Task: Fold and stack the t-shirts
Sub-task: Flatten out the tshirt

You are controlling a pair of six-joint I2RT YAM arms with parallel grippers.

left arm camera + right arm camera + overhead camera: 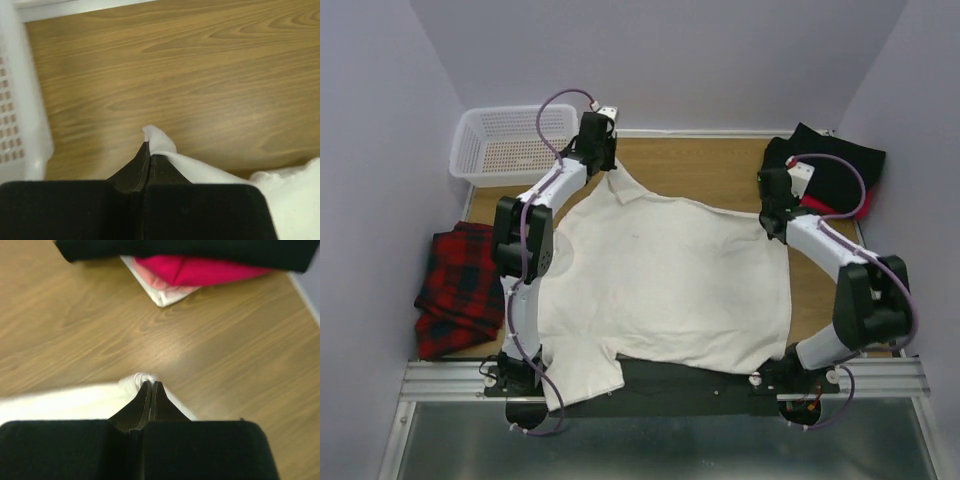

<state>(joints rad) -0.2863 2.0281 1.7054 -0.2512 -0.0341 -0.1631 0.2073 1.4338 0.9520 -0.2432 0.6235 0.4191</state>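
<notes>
The cream-white t-shirt (665, 280) lies spread over the wooden table, its near hem over the front edge. My left gripper (603, 168) is shut on the shirt's far left corner (159, 140) and holds it well above the wood. My right gripper (769, 228) is shut on the shirt's far right edge (137, 381). A black t-shirt (840, 165) lies at the back right on top of a red one (830, 205); both show in the right wrist view, the black shirt (190, 250) over the red shirt (200, 270).
A white plastic basket (510, 145) stands at the back left, its wall (20, 100) close to my left gripper. A red and black plaid cloth (460, 290) lies at the left edge. A white folded cloth (155, 290) peeks from under the red shirt.
</notes>
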